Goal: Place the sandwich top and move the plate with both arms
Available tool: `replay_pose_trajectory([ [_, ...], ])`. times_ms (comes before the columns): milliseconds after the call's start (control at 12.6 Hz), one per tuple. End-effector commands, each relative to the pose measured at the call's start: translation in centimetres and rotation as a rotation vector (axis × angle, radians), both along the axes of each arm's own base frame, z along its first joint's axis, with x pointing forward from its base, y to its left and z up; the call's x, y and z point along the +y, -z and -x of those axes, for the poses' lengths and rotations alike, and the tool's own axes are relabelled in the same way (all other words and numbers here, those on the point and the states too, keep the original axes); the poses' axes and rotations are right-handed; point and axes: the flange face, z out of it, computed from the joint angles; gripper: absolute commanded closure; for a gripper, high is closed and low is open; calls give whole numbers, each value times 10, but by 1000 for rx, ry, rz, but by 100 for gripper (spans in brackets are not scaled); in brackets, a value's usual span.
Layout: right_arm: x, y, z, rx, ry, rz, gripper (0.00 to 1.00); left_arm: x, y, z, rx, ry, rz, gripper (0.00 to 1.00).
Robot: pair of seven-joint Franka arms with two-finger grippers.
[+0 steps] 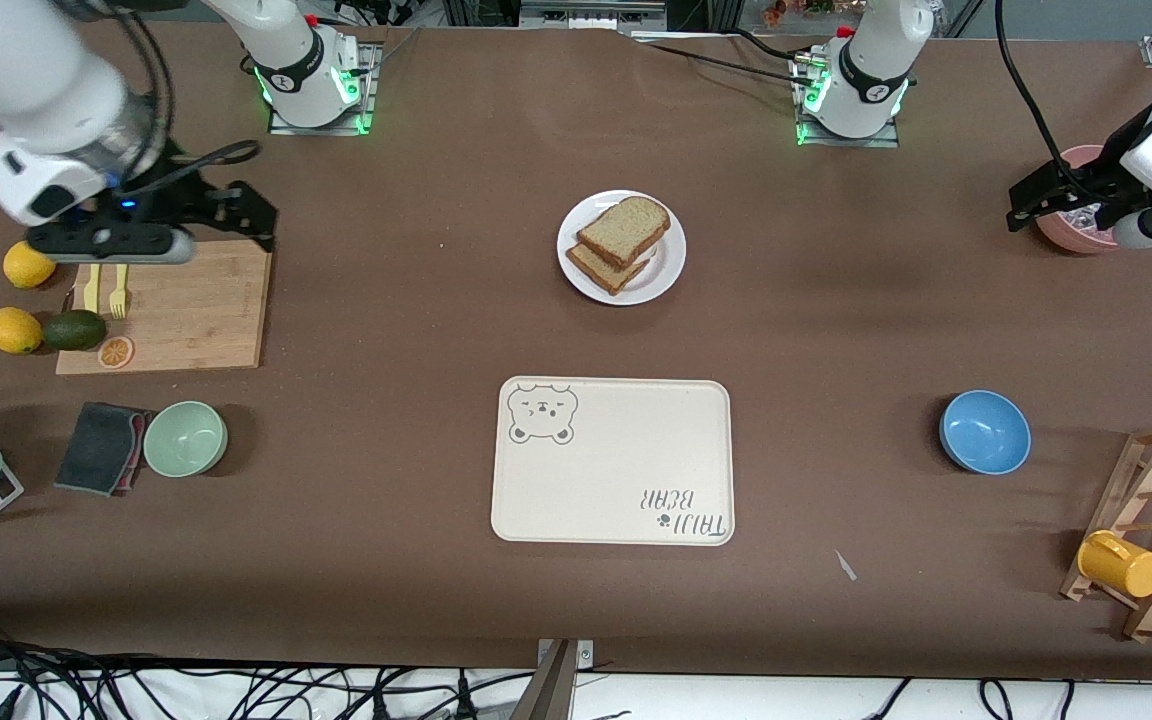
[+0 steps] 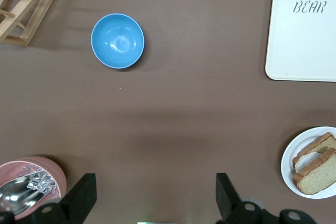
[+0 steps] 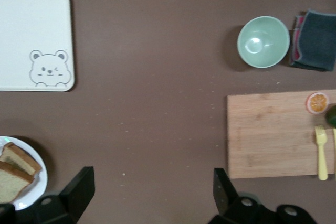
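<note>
The white plate [image 1: 661,275] sits mid-table, farther from the front camera than the cream tray [image 1: 614,460]. On it the sandwich top [image 1: 624,230], a tan domed slice, lies tilted over a lower bread slice [image 1: 604,268]. The left wrist view shows the plate [image 2: 289,161], the bread [image 2: 317,177] and something white between the slices. My right gripper [image 1: 254,212] is open and empty over the cutting board's far corner. My left gripper [image 1: 1024,205] is open and empty over the table beside a pink bowl [image 1: 1076,225]. Both are well away from the plate.
At the right arm's end are a wooden cutting board [image 1: 186,310] with a fork, a knife and an orange slice, lemons, an avocado, a green bowl [image 1: 185,438] and a dark cloth [image 1: 101,447]. At the left arm's end are a blue bowl [image 1: 984,431] and a wooden rack [image 1: 1151,530] with a yellow cup.
</note>
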Motion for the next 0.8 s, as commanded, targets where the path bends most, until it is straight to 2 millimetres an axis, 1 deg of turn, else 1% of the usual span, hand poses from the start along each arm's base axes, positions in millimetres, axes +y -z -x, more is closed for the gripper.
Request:
replay_pose_trajectory([
  [0,-46,-33,6,-3,8,-24,0,1,-6,0,3,-2,-13,0],
  [80,-70,-44,6,-2,52,-25,0,1,-6,0,3,-2,-13,0],
  [159,-83,-50,9,15,75,-20,0,1,-6,0,3,-2,-13,0],
  [239,-86,-59,16,7,78,-9,0,1,-6,0,3,-2,-13,0],
  [318,-94,-62,16,6,94,2,0,1,-6,0,3,-3,-13,0],
  [398,-103,-72,13,-18,106,6,0,1,-5,0,5,-6,-12,0],
  [478,-107,-74,8,-23,114,-1,0,2,-1,-2,13,-2,0,0],
  [557,-107,-73,7,-19,112,-1,0,-2,12,-9,37,6,1,0],
  [637,-106,-73,7,-22,112,-1,0,-12,27,-15,65,24,3,0],
  [717,-105,-73,7,-21,111,1,0,-22,46,-24,100,41,10,0],
])
